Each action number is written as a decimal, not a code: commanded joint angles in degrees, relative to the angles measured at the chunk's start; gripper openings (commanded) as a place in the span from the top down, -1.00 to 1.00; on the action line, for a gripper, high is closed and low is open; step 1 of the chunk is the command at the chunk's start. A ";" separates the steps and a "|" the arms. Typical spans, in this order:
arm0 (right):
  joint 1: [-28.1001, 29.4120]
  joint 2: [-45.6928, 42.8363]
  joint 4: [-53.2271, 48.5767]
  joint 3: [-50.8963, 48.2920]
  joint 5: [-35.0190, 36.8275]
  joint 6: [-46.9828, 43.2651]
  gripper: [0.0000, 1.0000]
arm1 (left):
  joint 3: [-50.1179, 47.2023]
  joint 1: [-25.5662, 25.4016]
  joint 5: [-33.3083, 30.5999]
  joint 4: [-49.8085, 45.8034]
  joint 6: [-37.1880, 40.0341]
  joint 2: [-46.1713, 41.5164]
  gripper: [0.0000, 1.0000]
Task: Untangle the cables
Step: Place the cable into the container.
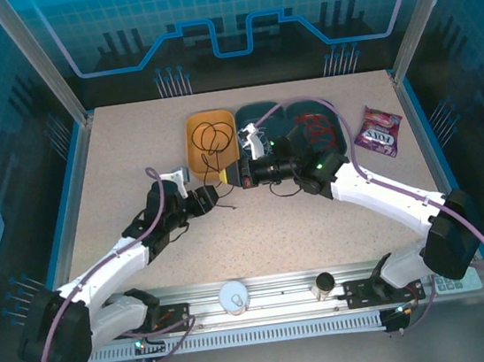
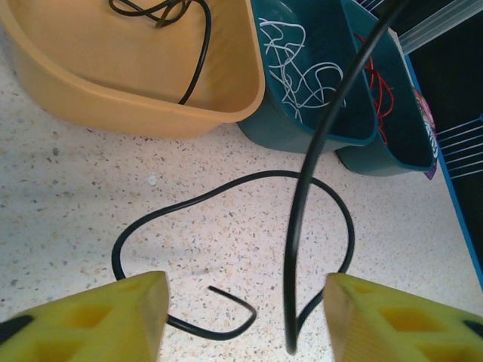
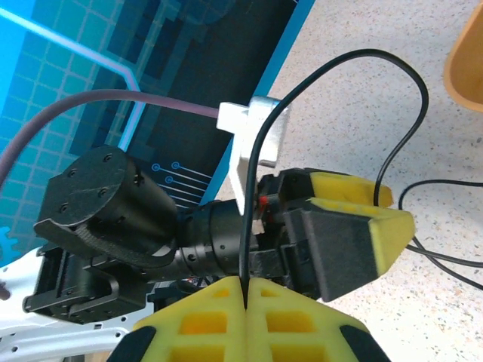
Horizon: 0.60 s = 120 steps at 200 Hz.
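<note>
The right end effector point(image 3: 247, 290) is clamping its pads together on the black cable point(image 3: 253, 188). The left end effector point(image 2: 245, 317) is holding its pads apart, with that cable hanging between them and looping over the table point(image 2: 68, 204). More of it is lying in the orange tray point(image 2: 151, 113) at 11 o'clock. The white cable point(image 2: 298, 72) at 12 and the red cable point(image 2: 381, 83) at 1 are lying in teal trays point(image 2: 302, 139).

Three trays stood side by side at the far middle of the surface point(image 1: 115, 162). The left tray point(image 1: 195, 162) held one cable point(image 1: 211, 138), the middle tray point(image 2: 275, 132) a second cable point(image 2: 298, 68), and the right tray point(image 1: 339, 137) a third cable point(image 1: 311, 127). A packet point(image 1: 377, 131) lay right of the trays. In front of them a looped cable point(image 2: 226, 185) lay on the surface, one strand rising between the left gripper's point(image 2: 241, 309) jaws to the right gripper point(image 3: 245, 294). At the near edge, a pot point(image 1: 234, 296) stood left of a second pot point(image 1: 325, 285).
</note>
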 commanded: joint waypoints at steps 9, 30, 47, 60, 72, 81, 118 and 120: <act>0.75 -2.13 1.94 1.88 -0.98 -0.64 1.00 | -0.17 0.47 0.89 2.24 -0.37 1.81 0.22; 0.64 -3.27 0.18 1.88 0.42 -1.67 1.00 | 0.00 0.47 0.13 1.52 -0.20 1.37 0.46; 0.59 -4.14 -0.76 1.52 1.17 -2.07 1.00 | 0.49 0.41 -1.59 0.05 0.27 0.31 0.62; 0.28 -4.78 -1.23 1.04 1.69 -2.19 1.00 | 0.98 0.40 -2.99 -1.34 0.83 -0.81 0.73; -0.07 -5.31 -1.78 0.52 2.34 -2.26 1.00 | 1.38 0.44 -4.16 -2.45 1.45 -1.79 0.84; -0.34 -5.74 -2.18 0.10 2.88 -2.31 1.00 | 1.71 0.39 -4.96 -3.36 1.94 -2.53 0.93; -1.85 -7.86 -5.85 -1.61 6.44 -2.83 0.66 | 5.16 0.51 -6.19 -9.34 4.37 -5.15 1.00; -1.91 -8.10 -6.16 -1.67 6.69 -2.84 0.62 | 5.50 0.49 -6.18 -9.83 4.55 -5.31 1.00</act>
